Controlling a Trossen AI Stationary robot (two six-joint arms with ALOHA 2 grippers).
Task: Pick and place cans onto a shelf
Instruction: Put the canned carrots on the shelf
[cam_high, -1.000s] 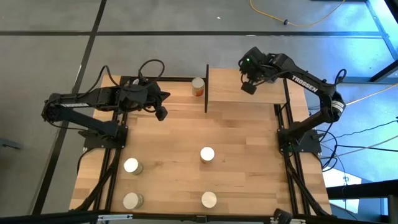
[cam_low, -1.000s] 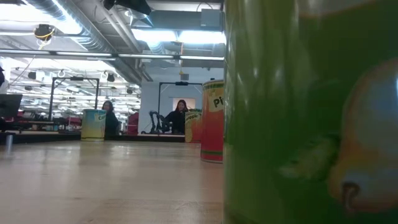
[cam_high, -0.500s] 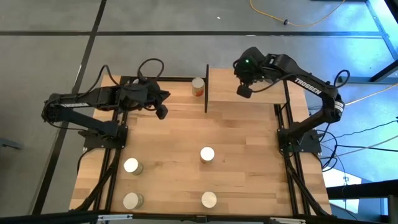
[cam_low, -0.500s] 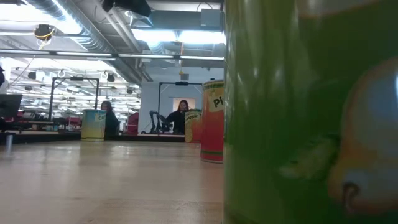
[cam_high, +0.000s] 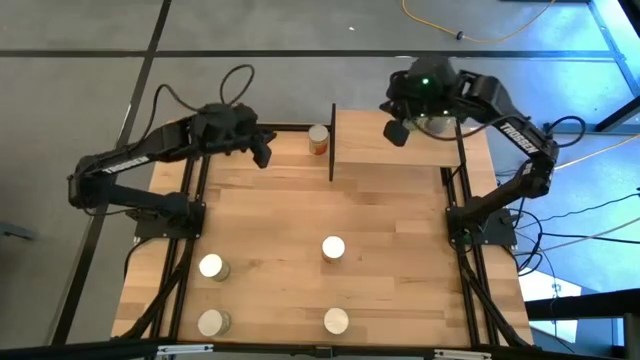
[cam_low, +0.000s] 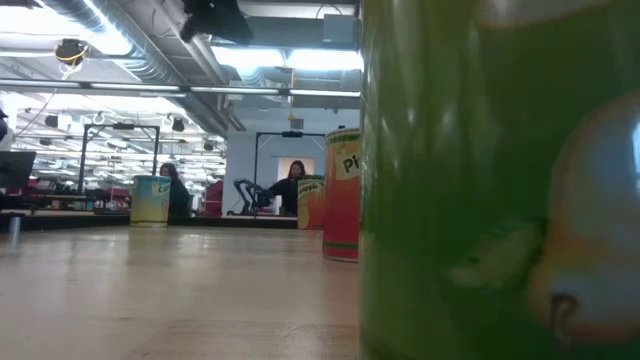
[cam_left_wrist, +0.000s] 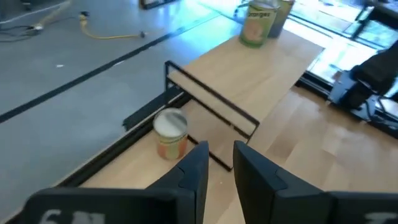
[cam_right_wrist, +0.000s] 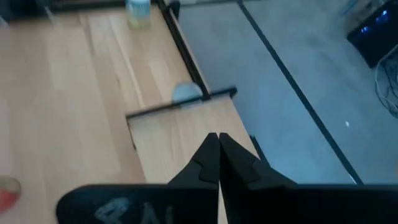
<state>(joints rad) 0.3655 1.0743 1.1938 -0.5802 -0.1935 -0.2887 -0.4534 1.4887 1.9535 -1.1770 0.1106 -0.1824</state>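
Left gripper (cam_high: 263, 157) hovers near the orange-labelled can (cam_high: 319, 139), fingers parted (nothing held). Right gripper (cam_high: 395, 133) hangs over the shelf (cam_high: 420, 150), fingers pressed together.

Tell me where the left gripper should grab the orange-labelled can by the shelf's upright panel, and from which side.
Grip the orange-labelled can across its round label wall, coming from above or from the left gripper: it stands upright, and the black panel probably blocks the far side.
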